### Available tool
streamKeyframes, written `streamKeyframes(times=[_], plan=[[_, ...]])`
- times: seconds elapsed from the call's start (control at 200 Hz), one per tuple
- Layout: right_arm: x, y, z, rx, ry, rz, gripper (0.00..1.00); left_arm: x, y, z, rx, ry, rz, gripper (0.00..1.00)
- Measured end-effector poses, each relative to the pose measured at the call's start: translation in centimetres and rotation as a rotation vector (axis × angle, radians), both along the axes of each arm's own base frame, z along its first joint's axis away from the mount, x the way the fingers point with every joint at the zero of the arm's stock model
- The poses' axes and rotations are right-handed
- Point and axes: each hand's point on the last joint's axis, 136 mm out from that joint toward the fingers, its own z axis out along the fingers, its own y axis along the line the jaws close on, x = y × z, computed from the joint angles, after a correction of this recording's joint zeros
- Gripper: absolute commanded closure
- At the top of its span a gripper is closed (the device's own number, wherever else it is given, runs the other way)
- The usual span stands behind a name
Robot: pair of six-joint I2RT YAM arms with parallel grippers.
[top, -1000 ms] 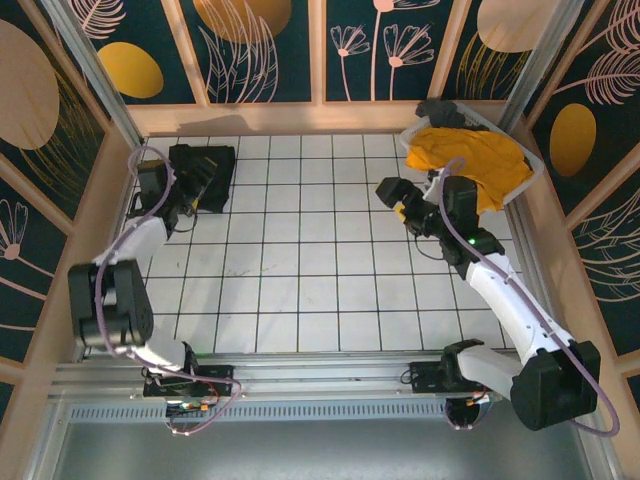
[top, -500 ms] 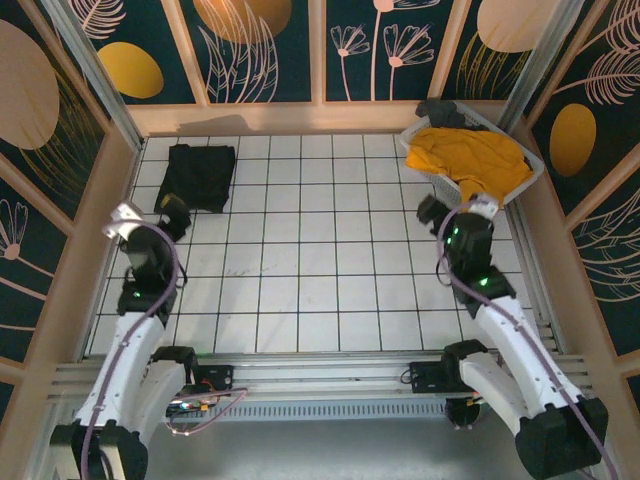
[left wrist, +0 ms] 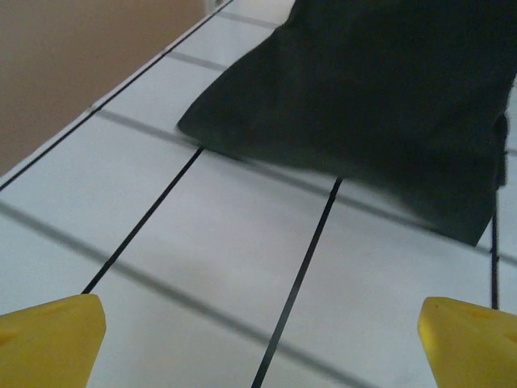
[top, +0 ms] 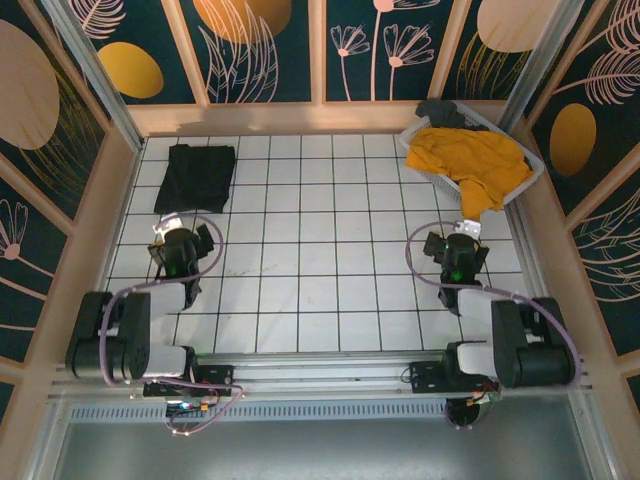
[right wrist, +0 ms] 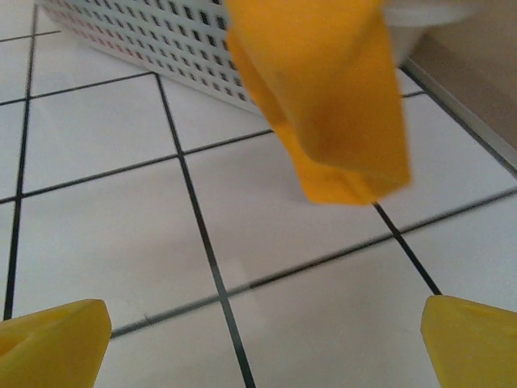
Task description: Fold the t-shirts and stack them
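Observation:
A folded black t-shirt [top: 196, 176] lies flat on the tiles at the far left; the left wrist view shows it [left wrist: 363, 97] a tile or so ahead of my fingers. A mustard-yellow t-shirt [top: 470, 162] is heaped in the white lattice basket [top: 533, 162] at the far right, one end hanging over the rim [right wrist: 335, 97]. My left gripper [top: 187, 240] sits low near the left edge, open and empty. My right gripper [top: 457, 238] is drawn back just before the basket, open and empty, its yellow fingertips [right wrist: 52, 343] wide apart.
Wooden rails [top: 300, 118] and patterned panels wall the white tiled table [top: 320, 250] on three sides. Some dark cloth [top: 440, 110] shows at the basket's far corner. Both arms are folded back near their bases at the near edge.
Both arms have pulled back from the far shirts toward their bases and folded low. The black shirt stays flat at the far left; the yellow one stays in the basket.

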Motion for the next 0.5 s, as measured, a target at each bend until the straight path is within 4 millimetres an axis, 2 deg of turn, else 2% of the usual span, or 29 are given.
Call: streamKeyframes(times=[0.1,0.215,0.25,0.31,0.39,0.445,0.5], plan=[[2.4,-0.1,0.9,0.025,-0.068,0.038,0.01,2.7,0.0,1.4,0.023,-0.057,-0.027,0.01],[3.8,-0.4,1.4,0.053,-0.124,0.069,0.01,3.3,-0.2,2.7,0.040,-0.124,-0.058,0.01],[3.7,-0.1,1.8,0.057,-0.149,0.087,0.01,2.9,-0.4,3.1,0.044,-0.157,-0.071,0.01],[3.0,0.4,2.5,0.059,-0.217,0.118,0.01,0.7,-0.5,3.1,0.048,-0.236,-0.076,0.01],[1.3,0.8,1.9,0.061,-0.239,0.142,0.01,-2.7,-0.2,0.6,0.049,-0.212,-0.069,0.01],[0.9,1.0,1.5,0.059,-0.230,0.154,0.01,-2.9,-0.1,0.1,0.049,-0.190,-0.068,0.01],[1.6,1.2,1.7,0.059,-0.230,0.165,0.01,-1.7,-0.2,1.2,0.054,-0.221,-0.075,0.01]])
